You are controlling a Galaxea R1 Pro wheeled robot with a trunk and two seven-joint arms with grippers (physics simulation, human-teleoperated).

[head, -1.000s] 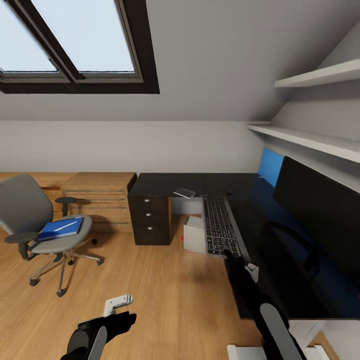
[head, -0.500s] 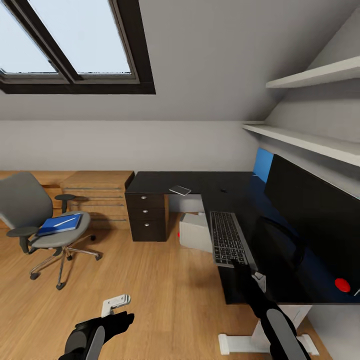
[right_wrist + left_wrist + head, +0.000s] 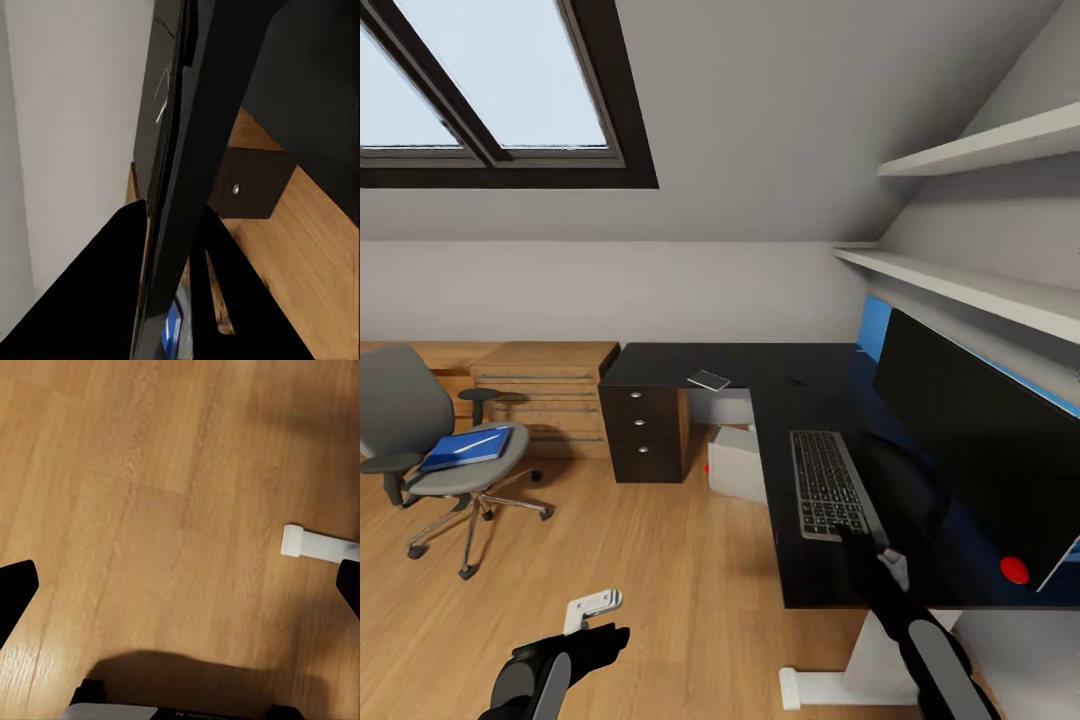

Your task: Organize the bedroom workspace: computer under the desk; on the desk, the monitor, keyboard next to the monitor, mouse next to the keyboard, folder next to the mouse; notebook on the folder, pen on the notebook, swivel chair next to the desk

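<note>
Your right gripper [image 3: 888,562], fingers pinching the keyboard [image 3: 827,484], is holding it along the surface's [image 3: 800,585] near-left edge beside the monitor [image 3: 970,440]; a careless release could be sliding it off. Your left gripper [image 3: 596,618] is hanging over the floor with fingers spread.

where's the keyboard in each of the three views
Head view: keyboard held level above the desk, right of centre, its near end at the right gripper.
Left wrist view: not in it.
Right wrist view: edge-on, clamped between the fingers.
Shared landmark: the dark drawer unit.
</note>
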